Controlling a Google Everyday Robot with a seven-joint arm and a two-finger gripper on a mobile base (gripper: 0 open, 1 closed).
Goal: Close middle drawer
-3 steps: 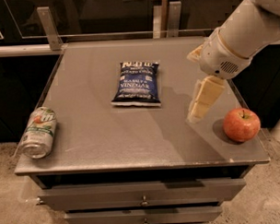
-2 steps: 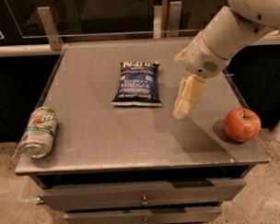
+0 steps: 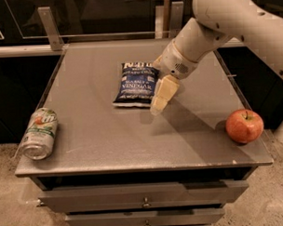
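Note:
Two grey drawer fronts with small knobs show below the tabletop at the bottom of the camera view. The upper front [image 3: 144, 195] is wide and stands slightly forward of the cabinet. The front beneath it, the middle drawer [image 3: 145, 218], is partly cut off by the frame edge, and I cannot tell how far out it is. My gripper [image 3: 158, 99], cream-coloured on a white arm [image 3: 231, 18], hangs over the tabletop just right of a blue chip bag, well above and behind the drawers. It holds nothing that I can see.
On the grey table [image 3: 110, 139] lie a blue salt-and-vinegar chip bag [image 3: 135, 84] in the middle, a green soda can [image 3: 39, 133] on its side at the left edge, and a red apple [image 3: 244, 125] at the right front corner. A rail runs along the back.
The arm has swung left across the table, from beside the apple to the right edge of the chip bag. The objects and the drawers have not moved.

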